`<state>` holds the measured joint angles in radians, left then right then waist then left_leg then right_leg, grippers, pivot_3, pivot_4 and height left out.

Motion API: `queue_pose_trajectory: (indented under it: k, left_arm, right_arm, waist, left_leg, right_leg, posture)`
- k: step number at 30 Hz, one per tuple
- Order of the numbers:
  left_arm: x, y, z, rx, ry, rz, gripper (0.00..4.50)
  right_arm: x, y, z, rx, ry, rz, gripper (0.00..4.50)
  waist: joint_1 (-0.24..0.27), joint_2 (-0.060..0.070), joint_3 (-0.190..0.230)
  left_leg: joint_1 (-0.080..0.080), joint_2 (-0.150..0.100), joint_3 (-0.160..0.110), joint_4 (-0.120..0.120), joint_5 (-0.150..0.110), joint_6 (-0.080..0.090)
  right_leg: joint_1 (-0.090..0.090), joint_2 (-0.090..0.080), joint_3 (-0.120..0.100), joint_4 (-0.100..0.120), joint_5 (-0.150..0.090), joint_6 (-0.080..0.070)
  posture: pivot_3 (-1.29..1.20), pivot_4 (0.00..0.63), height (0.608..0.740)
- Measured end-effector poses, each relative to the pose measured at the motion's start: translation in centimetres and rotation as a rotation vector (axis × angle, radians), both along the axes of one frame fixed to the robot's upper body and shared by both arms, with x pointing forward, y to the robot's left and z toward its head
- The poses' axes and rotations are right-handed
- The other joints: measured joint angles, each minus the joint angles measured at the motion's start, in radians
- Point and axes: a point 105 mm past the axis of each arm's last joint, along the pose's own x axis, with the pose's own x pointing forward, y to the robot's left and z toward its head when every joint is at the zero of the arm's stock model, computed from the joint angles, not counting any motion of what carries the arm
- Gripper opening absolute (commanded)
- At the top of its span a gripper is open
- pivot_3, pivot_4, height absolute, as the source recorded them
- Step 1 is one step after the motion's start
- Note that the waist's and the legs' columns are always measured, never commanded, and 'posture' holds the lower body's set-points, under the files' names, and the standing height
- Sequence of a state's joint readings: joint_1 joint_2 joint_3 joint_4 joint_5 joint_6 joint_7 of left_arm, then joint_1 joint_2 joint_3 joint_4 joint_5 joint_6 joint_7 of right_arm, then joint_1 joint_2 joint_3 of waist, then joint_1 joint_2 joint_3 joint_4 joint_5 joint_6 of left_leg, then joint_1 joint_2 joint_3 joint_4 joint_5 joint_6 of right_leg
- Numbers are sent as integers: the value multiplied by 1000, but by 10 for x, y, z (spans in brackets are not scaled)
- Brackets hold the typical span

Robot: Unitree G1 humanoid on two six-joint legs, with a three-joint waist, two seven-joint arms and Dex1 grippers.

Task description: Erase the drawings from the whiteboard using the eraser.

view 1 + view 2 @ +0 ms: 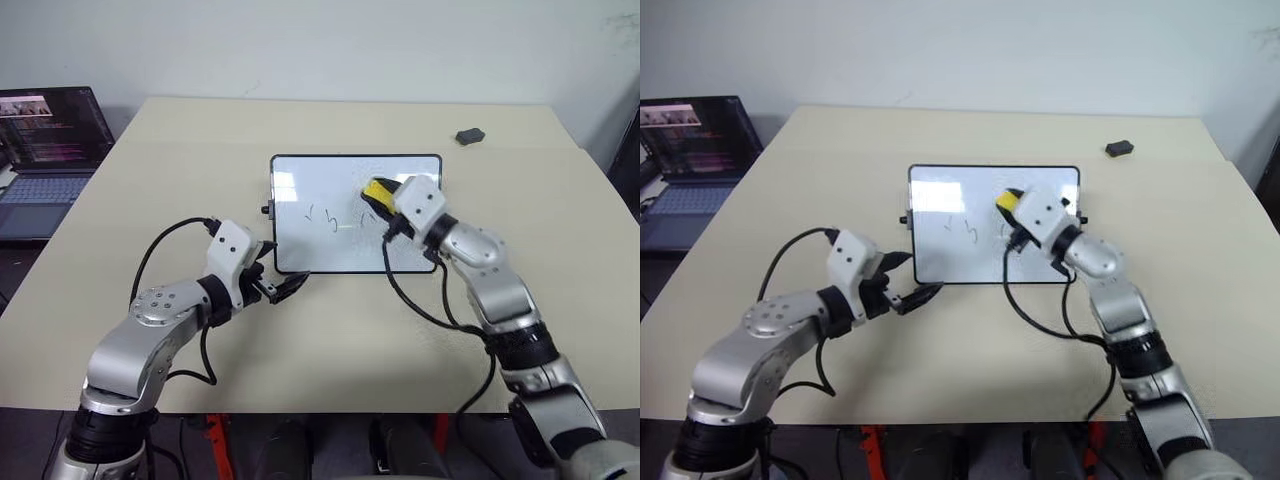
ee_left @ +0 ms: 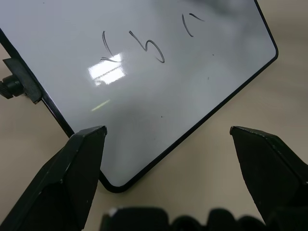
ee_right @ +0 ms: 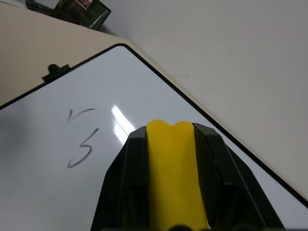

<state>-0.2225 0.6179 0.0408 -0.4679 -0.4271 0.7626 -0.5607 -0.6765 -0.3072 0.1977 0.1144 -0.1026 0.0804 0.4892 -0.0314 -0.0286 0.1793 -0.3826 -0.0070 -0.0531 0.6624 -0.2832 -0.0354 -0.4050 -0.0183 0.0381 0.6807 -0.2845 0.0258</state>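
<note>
Eraser point(image 1: 376, 190): small, light, probably firm yellow block, clamped by its long sides in right hand point(image 1: 381, 196), frame centre, in front of whiteboard point(image 1: 300, 255). Left hand point(image 1: 284, 287): spread wide, empty, at board's lower-left corner.

Whiteboard point(image 1: 940, 262) standing on table point(image 1: 1200, 300), drawings point(image 1: 968, 230) at centre, right gripper point(image 1: 1008, 207) clamping yellow eraser point(image 1: 1008, 200) in front of board, left gripper point(image 1: 923, 294) at near-left corner.

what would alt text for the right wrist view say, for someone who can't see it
The right claw is shut on the yellow eraser, held in front of the glossy whiteboard. Two dark marker drawings remain on the board ahead of the eraser, and beige table lies beyond the board's black frame.
</note>
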Motion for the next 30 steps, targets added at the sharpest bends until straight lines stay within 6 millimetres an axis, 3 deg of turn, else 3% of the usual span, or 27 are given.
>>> queue_pose_trajectory:
  k: [5, 8, 16, 19, 21, 26, 30]
  left_arm:
    - [0, 0, 0, 2, 8, -1, 4500]
    - [-1, -1, 1, 2, 8, -8, 4500]
    - [-2, -3, 4, 1, 5, -32, 4500]
    - [-2, -4, 6, 1, 0, -35, 4500]
    - [-1, -4, 7, 1, -3, -36, 4500]
    - [-1, -4, 7, 1, -2, -38, 4500]
    - [-2, -4, 6, 1, 0, -39, 4500]
  right_arm:
    - [20, 1, -18, -41, 47, -35, 977]
    - [22, 1, -28, -44, 67, -31, 977]
    - [2, 11, -69, -80, 174, 40, 976]
    - [-4, 14, -82, -113, 210, 57, 976]
    - [-6, 15, -86, -127, 219, 61, 976]
    - [-6, 12, -77, -132, 138, 47, 976]
    - [-5, 11, -35, -97, -5, 60, 976]
  waist:
    - [0, 0, 0]
    - [-1, 0, 0]
    - [-2, -1, -3]
    - [-3, -1, -3]
    - [-3, -1, -3]
    - [-2, -1, -2]
    - [-2, -1, -2]
  left_leg:
    - [0, 0, 0, 0, 0, 0]
    - [0, 0, 0, 0, 0, 0]
    - [6, 0, 0, 1, 0, 0]
    - [21, 0, 0, -1, 0, 0]
    - [23, 0, 0, -1, 0, 0]
    - [19, 0, 0, 0, 0, 0]
    - [16, 0, 0, -1, 0, 0]
  right_leg:
    - [0, 0, 0, 0, 0, 0]
    - [0, 0, 0, 0, 0, 0]
    - [5, 0, 0, 2, 1, -1]
    - [21, 0, 0, 0, 1, -1]
    - [23, 0, 0, 0, 1, -1]
    - [19, 0, 0, 0, 1, -1]
    - [16, 0, 0, -1, 0, 0]
  posture:
    - [0, 150, 740]
    - [0, 150, 740]
    - [0, 150, 740]
    - [0, 150, 740]
    - [0, 150, 740]
    - [0, 150, 740]
    - [0, 150, 740]
